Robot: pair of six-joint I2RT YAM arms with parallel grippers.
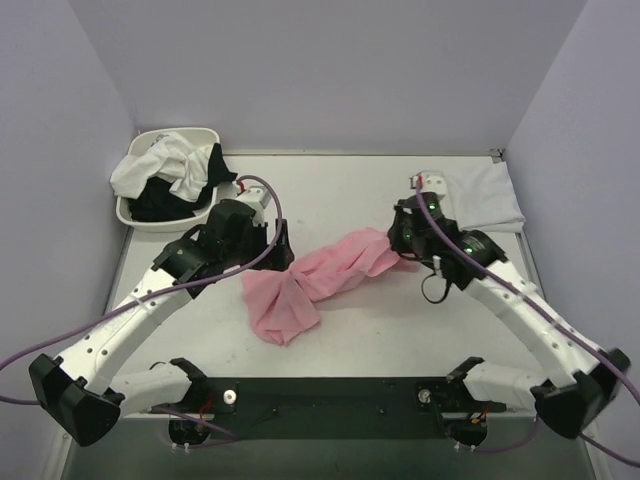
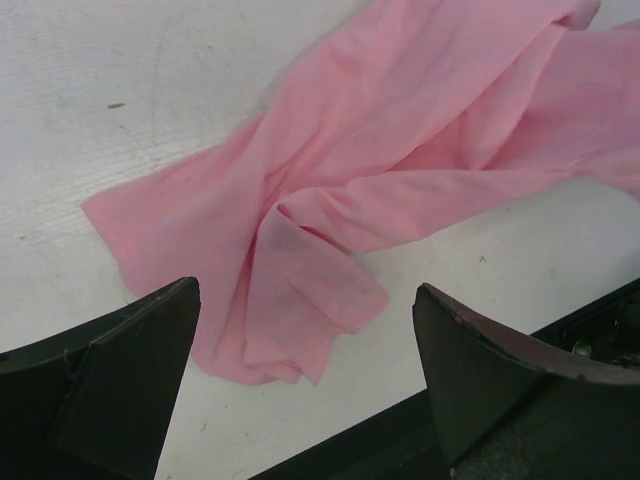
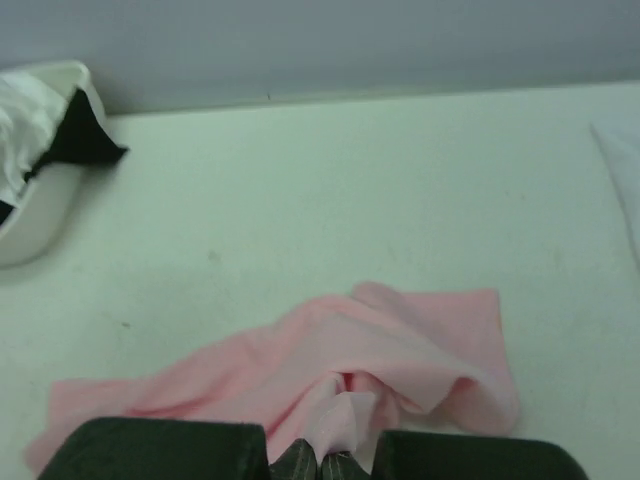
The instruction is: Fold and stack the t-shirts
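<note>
Our right gripper [image 3: 320, 462] is clamped on one end of the crumpled pink t-shirt [image 1: 315, 278], mid-way across the table [image 1: 400, 340]. Our left gripper [image 2: 305, 300] hovers wide open above the other end. We judge this the spreading step, and next the left must seize its end.

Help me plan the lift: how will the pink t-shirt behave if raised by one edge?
Probably floppy: the pink t-shirt lies bunched in soft folds, so it should drape from the right end effector pinching it. Likely light, since the cloth looks thin. Pushed, it would probably wrinkle rather than slide.
</note>
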